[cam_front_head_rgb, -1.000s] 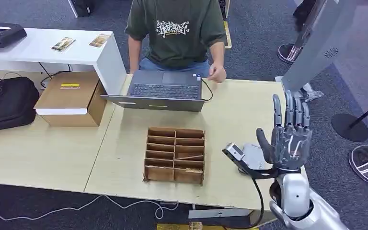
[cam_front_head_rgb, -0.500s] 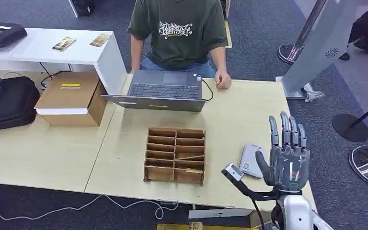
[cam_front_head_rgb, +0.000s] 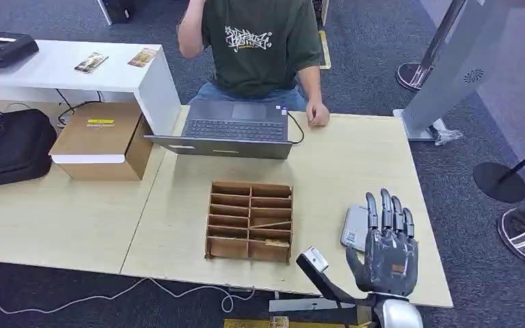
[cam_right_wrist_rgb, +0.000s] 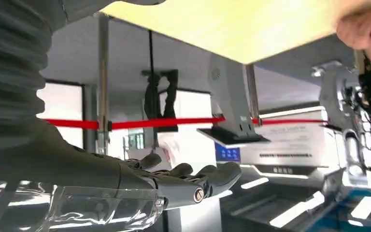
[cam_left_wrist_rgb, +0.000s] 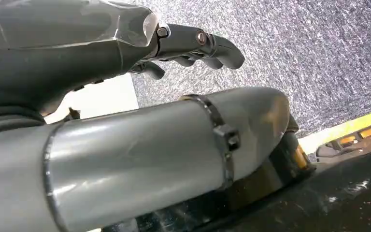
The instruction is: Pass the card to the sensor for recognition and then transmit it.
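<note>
the right hand (cam_front_head_rgb: 385, 240) has dropped toward the frame's lower right, fingers spread and empty. the left hand (cam_left_wrist_rgb: 193, 46) hangs open, holding nothing. no card is held, and the sensor (cam_front_head_rgb: 355, 227) sits untouched, so the whole task seems left.

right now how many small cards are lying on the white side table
2, side by side toward its right end: one card on the left, another card just right of it. None seem hidden.
</note>
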Robot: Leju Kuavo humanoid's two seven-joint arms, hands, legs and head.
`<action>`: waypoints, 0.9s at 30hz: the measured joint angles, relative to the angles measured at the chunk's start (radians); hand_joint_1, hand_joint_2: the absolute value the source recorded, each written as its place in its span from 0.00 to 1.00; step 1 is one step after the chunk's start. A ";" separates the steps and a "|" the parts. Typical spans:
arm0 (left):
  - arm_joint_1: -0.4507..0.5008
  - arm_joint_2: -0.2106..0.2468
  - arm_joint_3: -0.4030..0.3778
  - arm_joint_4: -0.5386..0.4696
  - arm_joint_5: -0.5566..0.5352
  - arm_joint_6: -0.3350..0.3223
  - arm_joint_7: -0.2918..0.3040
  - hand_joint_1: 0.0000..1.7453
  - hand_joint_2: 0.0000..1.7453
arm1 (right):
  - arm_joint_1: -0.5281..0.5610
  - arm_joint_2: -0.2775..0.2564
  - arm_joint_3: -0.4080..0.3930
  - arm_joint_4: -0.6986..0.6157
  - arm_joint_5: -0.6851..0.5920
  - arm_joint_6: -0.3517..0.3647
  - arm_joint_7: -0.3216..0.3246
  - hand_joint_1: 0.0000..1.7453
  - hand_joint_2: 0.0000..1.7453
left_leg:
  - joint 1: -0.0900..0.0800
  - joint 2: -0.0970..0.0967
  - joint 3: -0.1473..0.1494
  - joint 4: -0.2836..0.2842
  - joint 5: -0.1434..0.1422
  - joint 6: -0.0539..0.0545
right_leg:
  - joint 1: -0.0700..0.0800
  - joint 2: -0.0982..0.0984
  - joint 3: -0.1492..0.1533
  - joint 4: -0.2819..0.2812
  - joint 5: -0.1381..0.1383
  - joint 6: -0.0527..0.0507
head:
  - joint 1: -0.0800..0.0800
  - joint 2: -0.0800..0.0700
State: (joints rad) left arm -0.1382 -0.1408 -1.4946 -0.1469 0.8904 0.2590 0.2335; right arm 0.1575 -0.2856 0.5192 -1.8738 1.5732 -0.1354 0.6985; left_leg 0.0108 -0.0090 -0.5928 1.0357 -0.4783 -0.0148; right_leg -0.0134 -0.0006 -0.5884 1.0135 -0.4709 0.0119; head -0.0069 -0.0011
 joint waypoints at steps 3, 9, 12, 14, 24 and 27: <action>0.000 0.000 0.005 0.000 0.008 0.000 0.003 0.00 0.00 | 0.011 0.065 -0.003 0.025 0.000 -0.007 -0.020 0.00 1.00 | 0.000 0.000 0.000 0.000 0.000 0.000 | 0.000 0.000 0.000 0.000 0.000 0.000 | 0.000 0.000; -0.001 0.000 0.005 0.000 0.007 -0.005 0.019 0.00 0.00 | 0.024 0.196 -0.010 0.094 0.000 -0.013 -0.080 0.00 1.00 | 0.000 0.000 0.000 0.000 0.000 0.000 | 0.000 0.000 0.000 0.000 0.000 0.000 | 0.000 0.000; -0.002 0.000 0.005 0.000 0.007 -0.005 0.024 0.00 0.00 | 0.026 0.244 -0.031 0.114 -0.002 -0.015 -0.107 0.00 1.00 | 0.000 0.000 0.000 0.000 0.000 0.000 | 0.000 0.000 0.000 0.000 0.000 -0.001 | 0.000 0.000; -0.005 0.000 0.005 0.000 0.007 -0.007 0.034 0.00 0.00 | 0.029 0.280 -0.043 0.127 -0.006 -0.011 -0.144 0.00 1.00 | 0.000 0.001 0.000 0.000 0.000 0.000 | 0.000 0.000 0.000 0.000 0.000 -0.001 | 0.000 0.000; -0.007 -0.001 0.005 0.000 0.007 -0.007 0.039 0.00 0.00 | 0.039 0.367 -0.075 0.177 0.000 0.013 -0.200 0.00 1.00 | 0.000 0.000 0.000 0.000 0.000 0.000 | 0.000 0.000 0.000 0.000 0.000 -0.001 | 0.000 0.000; -0.009 -0.002 0.005 0.000 0.007 -0.007 0.039 0.00 0.00 | 0.035 0.375 -0.075 0.192 -0.001 0.013 -0.204 0.00 1.00 | 0.000 0.000 0.000 0.000 0.000 0.000 | 0.000 0.000 0.000 0.000 0.000 -0.001 | 0.000 0.000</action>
State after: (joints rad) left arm -0.1468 -0.1427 -1.4897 -0.1469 0.8976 0.2518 0.2720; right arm 0.1928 0.0889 0.4440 -1.6819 1.5721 -0.1228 0.4940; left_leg 0.0108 -0.0086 -0.5927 1.0356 -0.4783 -0.0149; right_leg -0.0135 -0.0002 -0.5883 1.0137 -0.4714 0.0113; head -0.0069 -0.0011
